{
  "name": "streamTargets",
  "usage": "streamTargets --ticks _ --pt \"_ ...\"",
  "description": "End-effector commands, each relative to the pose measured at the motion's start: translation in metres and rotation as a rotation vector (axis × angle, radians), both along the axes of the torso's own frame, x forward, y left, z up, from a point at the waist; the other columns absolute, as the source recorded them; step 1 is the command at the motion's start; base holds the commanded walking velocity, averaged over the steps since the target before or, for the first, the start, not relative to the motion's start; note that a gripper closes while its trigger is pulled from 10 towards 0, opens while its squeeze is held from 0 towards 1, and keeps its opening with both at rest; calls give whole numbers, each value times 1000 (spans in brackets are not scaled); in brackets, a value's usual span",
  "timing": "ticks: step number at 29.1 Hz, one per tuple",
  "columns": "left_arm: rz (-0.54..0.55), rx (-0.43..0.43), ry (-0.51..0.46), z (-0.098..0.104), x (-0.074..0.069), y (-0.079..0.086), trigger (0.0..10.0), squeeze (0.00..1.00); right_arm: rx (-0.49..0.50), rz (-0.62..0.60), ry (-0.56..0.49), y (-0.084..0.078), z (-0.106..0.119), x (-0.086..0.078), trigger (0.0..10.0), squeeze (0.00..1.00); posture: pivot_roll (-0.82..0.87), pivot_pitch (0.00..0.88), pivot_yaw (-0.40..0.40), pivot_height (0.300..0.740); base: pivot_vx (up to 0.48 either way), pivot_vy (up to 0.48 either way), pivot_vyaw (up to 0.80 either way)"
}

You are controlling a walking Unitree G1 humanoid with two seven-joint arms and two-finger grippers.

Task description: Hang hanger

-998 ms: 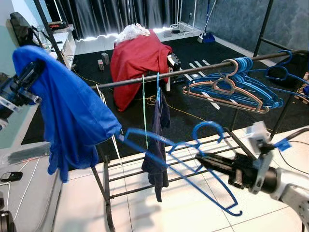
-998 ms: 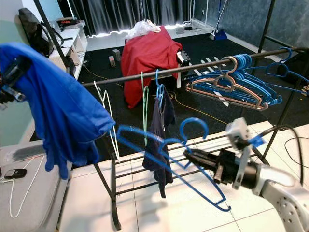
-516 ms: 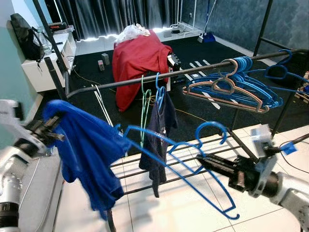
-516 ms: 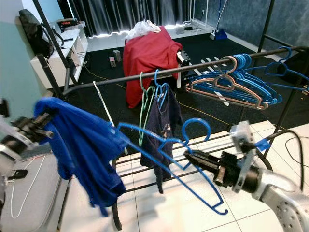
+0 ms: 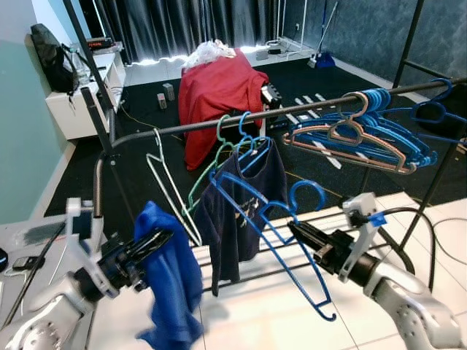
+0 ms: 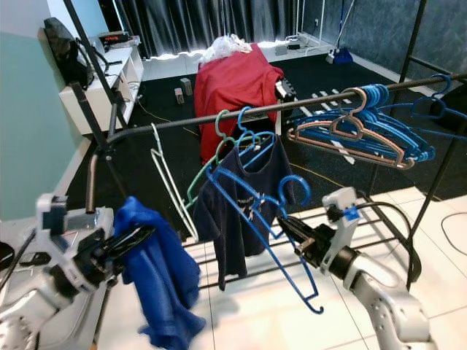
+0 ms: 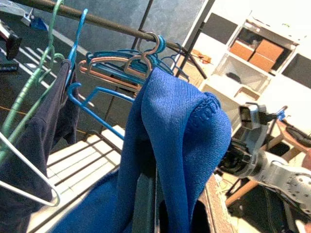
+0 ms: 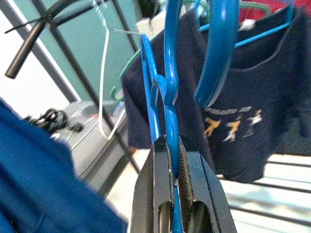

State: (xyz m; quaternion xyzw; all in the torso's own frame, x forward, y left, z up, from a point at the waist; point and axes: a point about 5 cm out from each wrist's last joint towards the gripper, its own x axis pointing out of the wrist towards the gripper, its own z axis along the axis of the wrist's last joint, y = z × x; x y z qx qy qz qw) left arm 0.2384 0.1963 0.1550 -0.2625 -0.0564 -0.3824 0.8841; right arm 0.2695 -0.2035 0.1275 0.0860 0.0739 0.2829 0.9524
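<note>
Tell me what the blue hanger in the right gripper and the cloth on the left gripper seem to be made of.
Blue hanger: looks like moulded plastic, smooth and slightly glossy, with thin, evenly coloured bars; the right gripper pinches one bar. Blue cloth: apparently a knit fabric, matte, with fine ribbing and a stitched hem, draping in soft folds over the left gripper.

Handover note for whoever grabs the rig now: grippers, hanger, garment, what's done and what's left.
Right gripper: shut on the blue hanger, held in front of the rack, hook up, below the rail and not on it.
Left gripper: shut on the blue garment, which hangs down low at the robot's left.
Already on the rail: a navy T-shirt on its hanger, green and white hangers, a bunch of blue hangers to the right.
Done: both items in hand.
Left: the garment is not yet on the hanger; the hook is not over the rail.
</note>
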Motion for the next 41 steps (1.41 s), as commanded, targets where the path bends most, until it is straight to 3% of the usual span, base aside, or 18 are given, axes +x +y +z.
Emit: streamTargets --ticks 1,6,8,12,18,23,25,35,41 --pt "89 6 0 -1 5 8 10000 0 -6 -36 -19 0 -1 4 10000 0 -61 0 67 740 0 0 0" --pt "202 -10 35 -11 13 16 10000 0 -23 -111 21 2 -23 2 10000 0 -57 0 69 740 -232 0 0" --pt "284 -12 92 -23 16 20 10000 0 -85 -89 70 17 -46 -5 10000 0 -54 0 71 740 -285 0 0" --pt "302 1 115 -28 15 19 10000 0 -92 -88 77 20 -49 -5 10000 0 -56 0 71 740 -279 0 0" --pt "342 144 218 -56 13 -5 10000 0 -58 -112 96 17 -56 -1 10000 0 -47 0 61 740 -310 0 0" --pt "344 180 234 -63 13 -11 10000 0 -47 -121 99 16 -57 0 10000 0 -45 0 59 740 -391 0 0" --pt "337 236 259 -76 13 -19 10000 0 -22 -147 99 14 -58 4 10000 0 -38 0 59 740 -426 0 0" --pt "337 228 261 -78 20 -17 10000 0 -16 -160 83 15 -58 8 10000 0 -37 0 64 740 -411 0 0" --pt "328 234 258 -79 22 -18 10000 0 -26 -137 64 18 -57 10 10000 0 -32 0 67 740 -386 0 781"
